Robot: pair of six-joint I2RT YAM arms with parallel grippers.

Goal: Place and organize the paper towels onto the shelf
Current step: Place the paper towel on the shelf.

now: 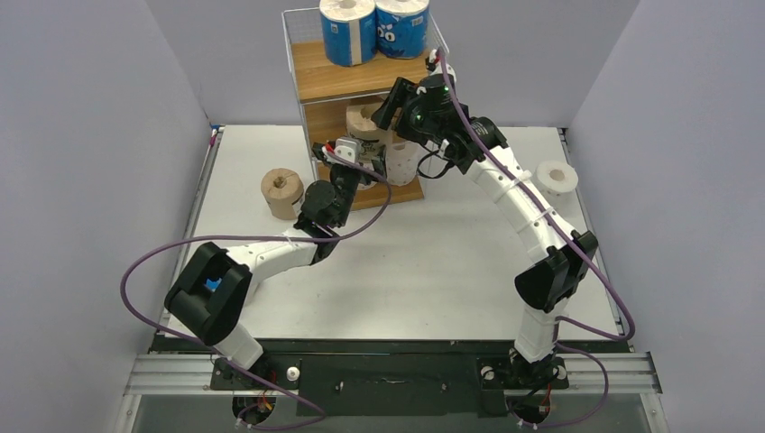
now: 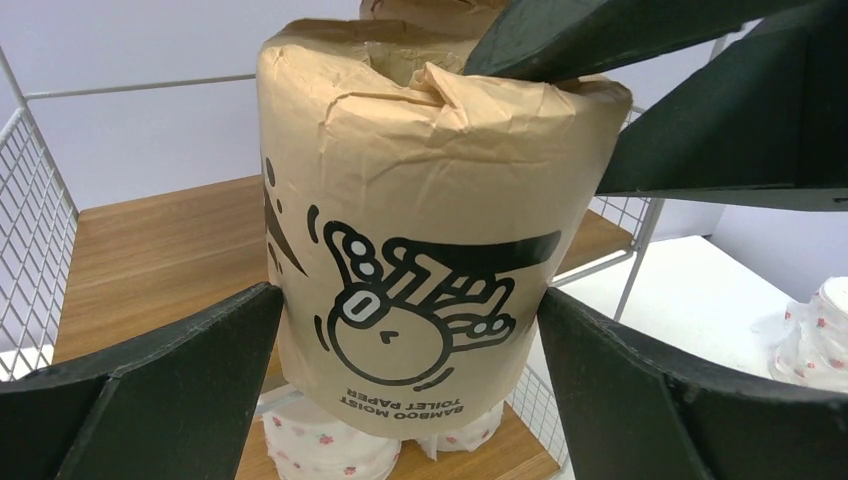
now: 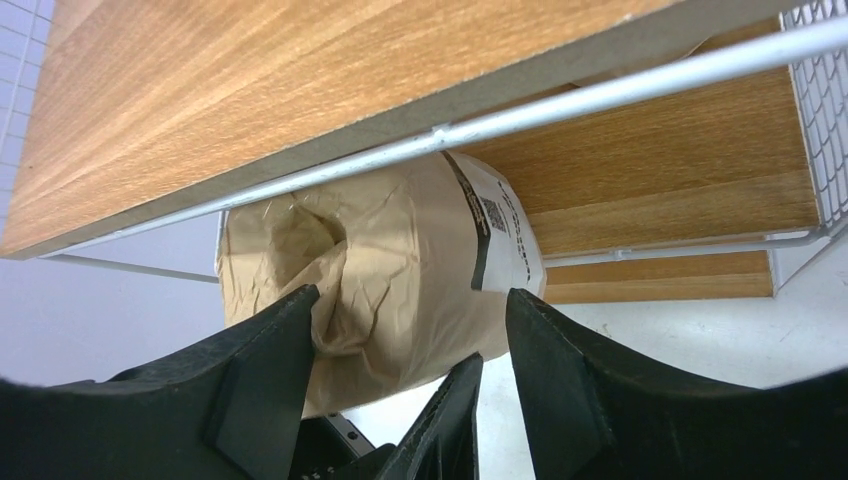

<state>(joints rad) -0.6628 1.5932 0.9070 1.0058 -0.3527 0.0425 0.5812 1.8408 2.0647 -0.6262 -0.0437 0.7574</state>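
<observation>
While tan roll [image 2: 420,200] stands upright at shelf [image 2: 150,260], L gripper [image 2: 408,298] flanks it, R gripper [image 3: 412,298] on top; both grips unclear.

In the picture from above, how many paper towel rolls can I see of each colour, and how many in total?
Blue rolls: 2
Tan rolls: 2
White rolls: 4
Total: 8
More rolls may be hidden from this view.
</observation>
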